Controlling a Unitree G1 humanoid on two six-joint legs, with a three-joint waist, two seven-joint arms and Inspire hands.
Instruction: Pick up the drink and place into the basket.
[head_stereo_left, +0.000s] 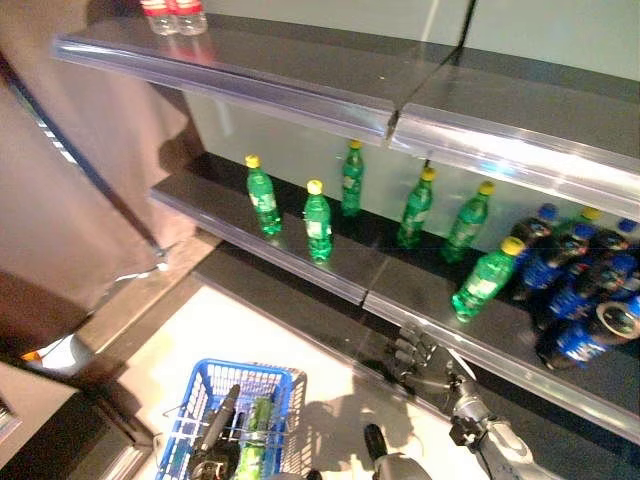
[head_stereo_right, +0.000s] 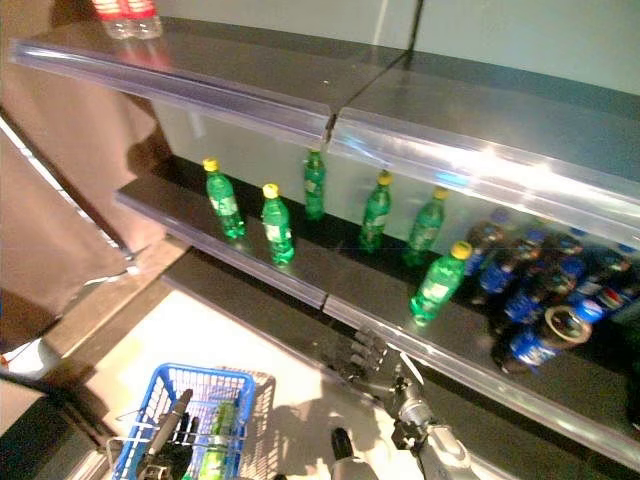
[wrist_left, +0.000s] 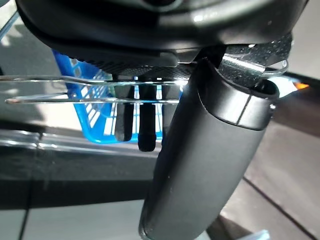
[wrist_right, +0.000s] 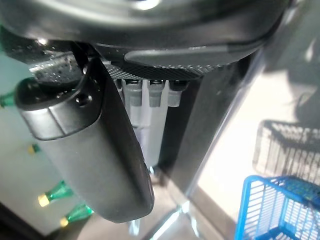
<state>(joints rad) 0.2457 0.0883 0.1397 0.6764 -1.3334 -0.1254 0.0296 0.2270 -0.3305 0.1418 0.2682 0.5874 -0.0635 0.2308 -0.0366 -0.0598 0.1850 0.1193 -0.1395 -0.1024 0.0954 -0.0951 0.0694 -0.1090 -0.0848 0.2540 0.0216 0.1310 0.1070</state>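
Shelving (head_stereo_left: 300, 85) filled the left eye view: green bottles (head_stereo_left: 317, 222) with yellow caps stood in a loose row on the middle shelf (head_stereo_left: 250, 235), one more green bottle (head_stereo_left: 486, 275) stood near the shelf's front edge, and dark blue-labelled bottles (head_stereo_left: 575, 290) crowded together at the right end. Below, a blue wire basket (head_stereo_left: 236, 415) sat on the pale floor with a green bottle (head_stereo_left: 256, 440) lying in it, the left hand (head_stereo_left: 216, 425) at its handle. The right hand (head_stereo_left: 418, 358) hung just under the shelf's front edge, fingers straight and holding nothing. The right eye view showed the same layout. In the left wrist view, fingers (wrist_left: 145, 125) reached down past the basket's wire handle (wrist_left: 75, 90); whether they curled round it could not be told. In the right wrist view, the fingers (wrist_right: 150, 125) stretched straight beside the thumb (wrist_right: 90, 155), empty.
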